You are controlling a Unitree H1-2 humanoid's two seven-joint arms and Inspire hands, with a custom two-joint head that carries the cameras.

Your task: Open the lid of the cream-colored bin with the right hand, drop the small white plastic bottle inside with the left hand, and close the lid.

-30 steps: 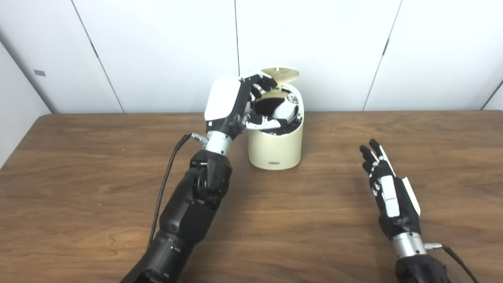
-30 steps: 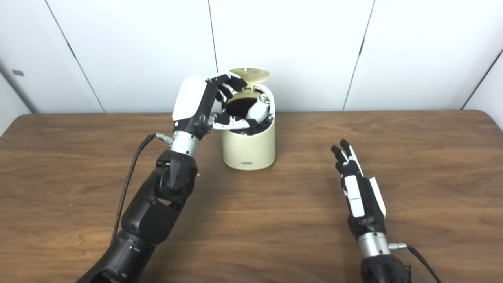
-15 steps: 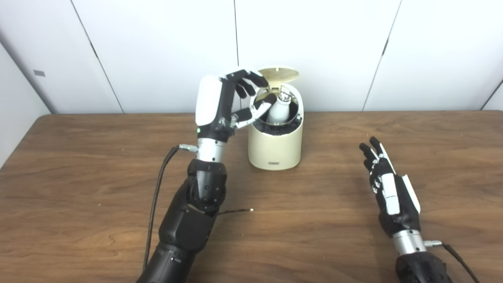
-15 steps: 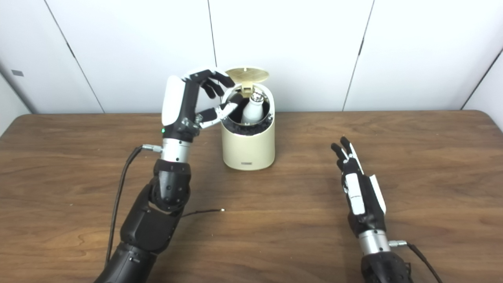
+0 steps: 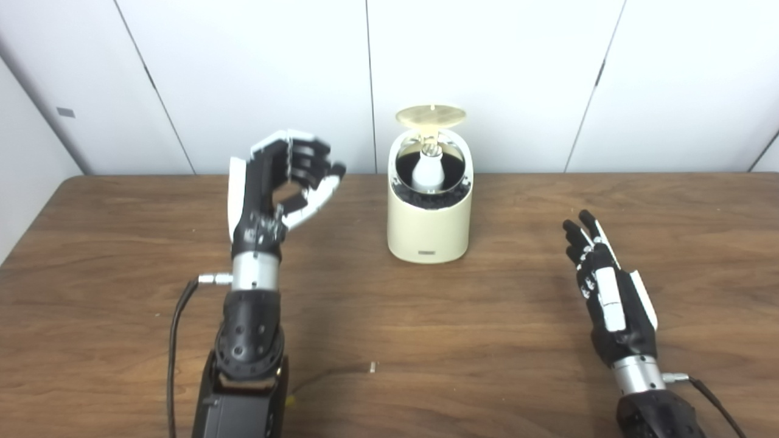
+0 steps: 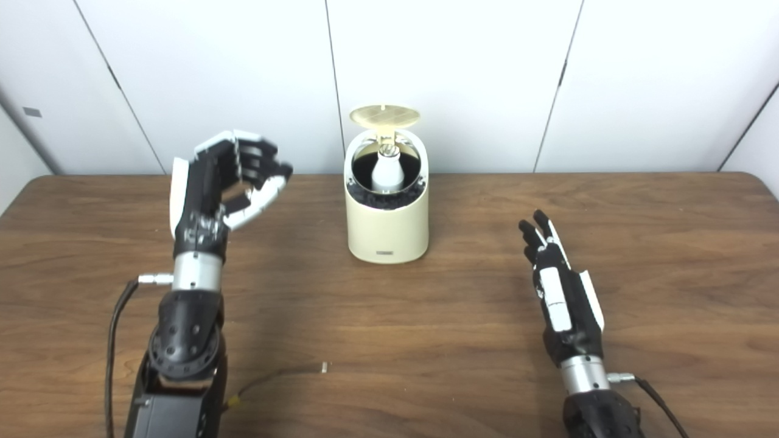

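Left robot hand (image 5: 277, 182) and right robot hand (image 5: 605, 286): black segmented fingers with white plates and white back shells. Each joins a silver cylindrical wrist with a side connector trailing a black cable. Forearms are matte black; the left shows perforations.

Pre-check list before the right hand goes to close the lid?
1. Bottle inside the bin: ok, standing upright.
2. Bottle top below the rim so the lid shuts: cannot tell.
3. Lid open, standing at the back: ok.
4. Left hand empty, left of the bin, apart from it: ok.
5. Right hand open, low over the table, nothing between it and the bin: ok.
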